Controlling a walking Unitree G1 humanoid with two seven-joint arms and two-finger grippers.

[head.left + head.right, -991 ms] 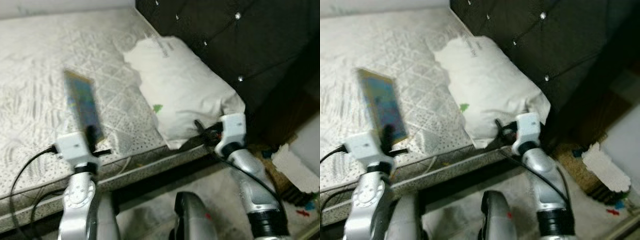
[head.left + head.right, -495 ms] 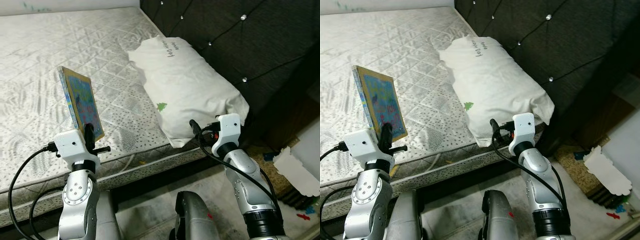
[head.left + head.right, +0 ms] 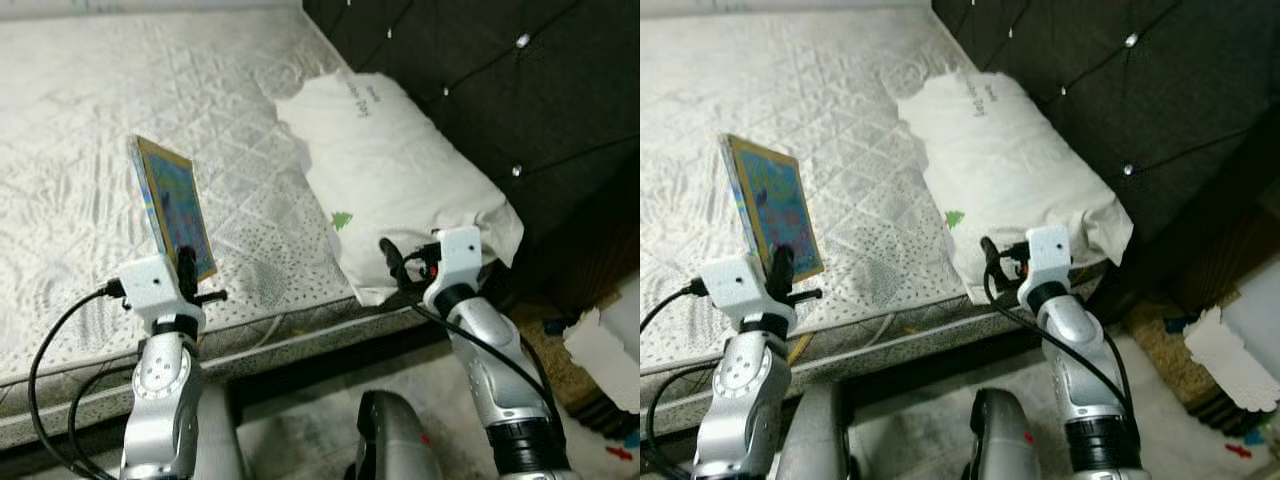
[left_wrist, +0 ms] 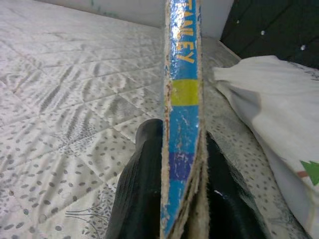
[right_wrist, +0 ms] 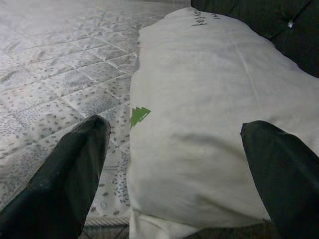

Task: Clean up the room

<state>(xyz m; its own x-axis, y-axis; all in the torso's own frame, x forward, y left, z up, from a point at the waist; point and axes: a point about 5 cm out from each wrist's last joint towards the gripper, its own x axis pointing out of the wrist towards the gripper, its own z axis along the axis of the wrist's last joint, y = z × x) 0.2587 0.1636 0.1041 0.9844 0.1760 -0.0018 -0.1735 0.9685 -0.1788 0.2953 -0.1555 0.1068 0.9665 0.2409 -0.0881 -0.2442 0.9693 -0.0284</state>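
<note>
- The left gripper (image 3: 186,268) has its two black fingers (image 4: 144,174) pressed together on the lower edge of a thin, worn book (image 3: 173,205), holding it upright above the near part of the mattress (image 3: 70,150).
- The book is gripped only at its bottom edge, and most of it stands free above the fingers. I judge that a quick swing of the arm could make it pivot or slide out and drop onto the mattress or over its near edge.
- The spine looks frayed in the left wrist view, so a hard squeeze or a twist may tear it further.
- A cable (image 3: 60,330) loops from the left wrist down past the mattress edge; it could snag on the bed frame if the arm reaches far.
- The white pillow (image 3: 400,170) lies against the dark tufted headboard (image 3: 520,90), with its near corner hanging over the mattress edge.
- The right gripper (image 3: 990,262) sits at that near corner with its fingers (image 5: 65,174) spread wide apart and nothing between them. A pull back here could drag the pillow off the bed.
- On the floor at the far right lies white crumpled paper (image 3: 605,345) among small scraps, close beside the bed. The robot could tread on them if it steps that way.
</note>
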